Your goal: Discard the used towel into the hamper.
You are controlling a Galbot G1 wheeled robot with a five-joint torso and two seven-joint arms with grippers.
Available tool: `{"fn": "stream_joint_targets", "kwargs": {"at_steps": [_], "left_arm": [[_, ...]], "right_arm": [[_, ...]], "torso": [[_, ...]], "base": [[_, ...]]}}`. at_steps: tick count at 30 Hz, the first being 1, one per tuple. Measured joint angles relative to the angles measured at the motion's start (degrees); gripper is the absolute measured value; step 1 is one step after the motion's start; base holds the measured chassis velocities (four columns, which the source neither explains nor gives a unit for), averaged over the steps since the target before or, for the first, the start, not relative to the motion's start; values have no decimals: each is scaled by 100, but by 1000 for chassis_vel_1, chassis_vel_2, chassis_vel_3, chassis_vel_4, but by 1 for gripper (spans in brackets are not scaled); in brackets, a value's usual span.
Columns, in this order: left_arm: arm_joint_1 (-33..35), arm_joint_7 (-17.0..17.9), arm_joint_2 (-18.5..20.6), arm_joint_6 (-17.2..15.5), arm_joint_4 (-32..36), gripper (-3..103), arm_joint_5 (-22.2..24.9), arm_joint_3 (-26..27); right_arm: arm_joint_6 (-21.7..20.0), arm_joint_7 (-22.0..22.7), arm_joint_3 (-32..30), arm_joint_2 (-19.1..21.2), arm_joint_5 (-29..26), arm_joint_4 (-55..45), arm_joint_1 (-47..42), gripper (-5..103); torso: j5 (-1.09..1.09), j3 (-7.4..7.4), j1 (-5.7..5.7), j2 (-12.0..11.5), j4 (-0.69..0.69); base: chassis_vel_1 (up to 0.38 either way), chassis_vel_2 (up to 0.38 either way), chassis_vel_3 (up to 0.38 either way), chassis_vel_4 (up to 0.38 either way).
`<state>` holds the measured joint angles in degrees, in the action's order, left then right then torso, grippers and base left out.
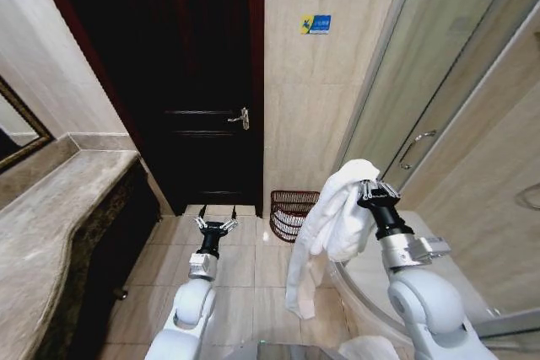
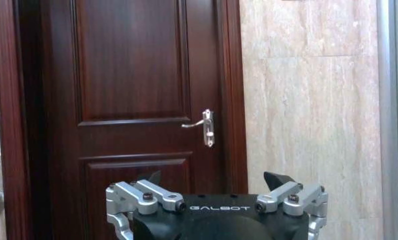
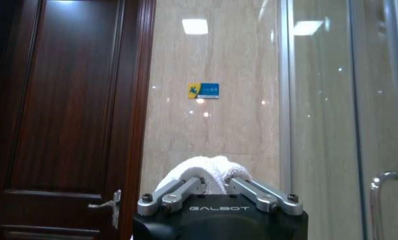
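The right gripper (image 1: 369,190) is squeezing the white towel (image 1: 333,225) up short of the hamper (image 1: 293,212). The left gripper (image 1: 216,226) is hanging open beside the hamper. Next, the towel needs carrying over to the hamper and lowering in.

So the floor (image 1: 240,267) is beige stone-look tile with thin grout lines, running from the dark wooden door (image 1: 202,82) back toward the robot. The hamper (image 1: 291,212) sits right on it, a reddish-brown woven basket tucked against the tiled wall just right of the door frame. On the left there's a marble-ish counter (image 1: 51,225), brownish and veined, with a dark cabinet front under it that goes down to the floor; I can't see anything lying on its top. On the right, the curved white base of the shower (image 1: 359,280) meets the tiles.
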<state>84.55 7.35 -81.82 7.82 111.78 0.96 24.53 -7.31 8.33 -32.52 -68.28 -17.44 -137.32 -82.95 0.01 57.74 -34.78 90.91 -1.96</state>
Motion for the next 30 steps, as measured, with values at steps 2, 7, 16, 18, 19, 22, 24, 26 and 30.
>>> {"fn": "stream_joint_targets", "kwargs": {"at_steps": [2, 7, 16, 18, 19, 22, 24, 26, 30], "left_arm": [[-4, 0, 0, 0, -2, 100, 2, 1], [-30, -2, 5, -4, -8, 100, 3, -5], [-117, -9, 22, -46, -27, 100, 17, -18], [-125, -13, 25, -51, -43, 100, 18, -20], [-125, -13, 25, -51, -43, 100, 18, -20], [-131, -15, 23, -55, -61, 100, 19, -26], [-136, -18, 19, -63, -68, 100, 19, -37], [-144, -18, 13, -70, -76, 100, 19, -44], [-208, -18, -10, -91, -126, 100, 18, -54]], "right_arm": [[-8, -7, 12, -4, 10, 18, 27, 6], [-17, -12, 13, 3, 12, 47, 78, 6], [-31, -20, 43, -21, 13, 77, 140, 6], [-35, -21, 48, -29, 16, 81, 163, 6], [-35, -21, 48, -29, 16, 81, 163, 6], [-45, -22, 48, -32, 19, 83, 178, 6], [-51, -22, 39, -33, 25, 83, 181, 6], [-51, -23, 25, -36, 65, 87, 183, 6], [-45, -42, 6, -41, 134, 143, 218, 6]], "torso": [[-1, 0, 0, 0, 0], [-1, 0, 0, 0, 0], [-1, 0, -1, 0, -1], [-1, 0, -1, 0, 0], [-1, 0, -1, 0, 0], [-1, 0, -1, 0, 0], [-1, 0, -1, 0, 0], [-1, 0, -1, 0, -1], [0, 1, -3, 0, 0]], "base": [[-73, 60, 75, -57], [-73, 62, 63, -66], [-78, 82, 82, -83], [-90, 82, 69, -87], [-85, 83, 69, -87], [-74, 86, 76, -68], [-76, 72, 79, -62], [-50, 86, 81, -54], [-13, 13, 20, -14]]}}
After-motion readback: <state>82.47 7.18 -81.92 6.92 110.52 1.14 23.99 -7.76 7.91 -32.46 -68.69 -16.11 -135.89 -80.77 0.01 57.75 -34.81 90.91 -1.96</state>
